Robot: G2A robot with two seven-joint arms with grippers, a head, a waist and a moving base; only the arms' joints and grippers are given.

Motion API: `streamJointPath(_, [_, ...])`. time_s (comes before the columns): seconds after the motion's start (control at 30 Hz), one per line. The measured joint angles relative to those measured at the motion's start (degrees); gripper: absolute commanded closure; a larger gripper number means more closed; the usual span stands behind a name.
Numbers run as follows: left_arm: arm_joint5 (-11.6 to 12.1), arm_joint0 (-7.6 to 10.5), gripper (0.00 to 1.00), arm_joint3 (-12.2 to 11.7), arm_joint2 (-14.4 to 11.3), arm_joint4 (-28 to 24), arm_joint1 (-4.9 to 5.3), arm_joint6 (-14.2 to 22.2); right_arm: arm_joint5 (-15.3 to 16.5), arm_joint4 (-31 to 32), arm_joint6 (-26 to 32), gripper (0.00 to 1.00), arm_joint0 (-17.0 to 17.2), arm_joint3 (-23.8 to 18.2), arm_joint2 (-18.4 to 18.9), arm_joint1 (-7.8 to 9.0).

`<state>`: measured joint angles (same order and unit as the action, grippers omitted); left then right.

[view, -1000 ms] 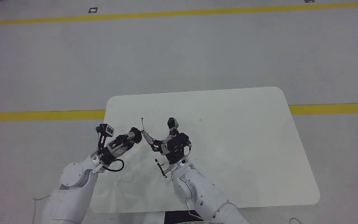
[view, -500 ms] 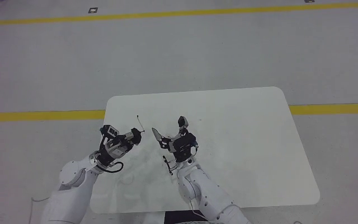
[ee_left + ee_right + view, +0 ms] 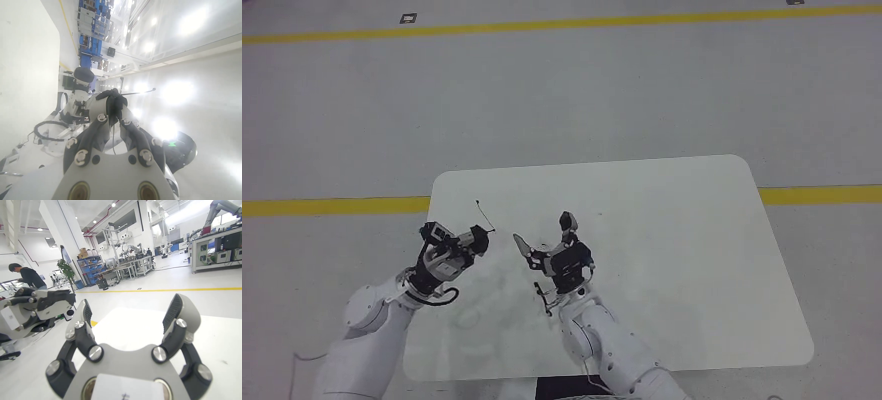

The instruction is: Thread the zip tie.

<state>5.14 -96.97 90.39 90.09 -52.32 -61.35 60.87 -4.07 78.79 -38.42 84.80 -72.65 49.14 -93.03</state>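
The zip tie [image 3: 483, 212] is a thin black strip. My left gripper [image 3: 479, 238] is shut on it above the table's left part, and the strip sticks up and away from the fingertips. In the left wrist view the zip tie [image 3: 136, 92] juts out past the left gripper [image 3: 114, 97], and its tail runs back between the fingers. My right gripper [image 3: 543, 233] stands open a short way to the right, apart from the tie. In the right wrist view the right gripper [image 3: 130, 311] holds nothing, and the left gripper [image 3: 56, 301] with the zip tie [image 3: 66, 268] is off to one side.
The white table [image 3: 692, 250] has rounded corners and bare surface to the right of both arms. Yellow floor lines [image 3: 562, 22] run behind and beside it. A person stands far off in the room behind, touching nothing.
The right gripper has drawn back to the right. The left gripper has lifted the zip tie a little.
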Motion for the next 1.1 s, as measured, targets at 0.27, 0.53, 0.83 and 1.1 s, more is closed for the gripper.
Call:
streamJointPath(0.27, [-0.62,0.31,1.0,0.02,0.23,-1.63,-0.02,-0.36,-0.16,0.07,-0.48,0.0,-0.34,0.83,-0.6,-0.17])
streamJointPath(0.53, [-9.08,0.96,1.0,-0.22,-1.11,-11.21,-0.37,-1.03,-1.01,1.58,-1.85,0.0,-0.79,1.53,-1.24,-0.22])
streamJointPath(0.83, [-13.98,1.5,1.0,-1.07,-2.23,-15.37,-0.51,-1.16,-3.35,2.81,-5.44,0.29,-4.48,5.62,-4.3,-1.58])
streamJointPath(1.1, [-13.94,1.5,1.0,-1.07,-2.24,-15.32,-0.51,-1.18,-5.68,3.57,-7.33,0.58,-6.17,7.67,-6.02,-2.54])
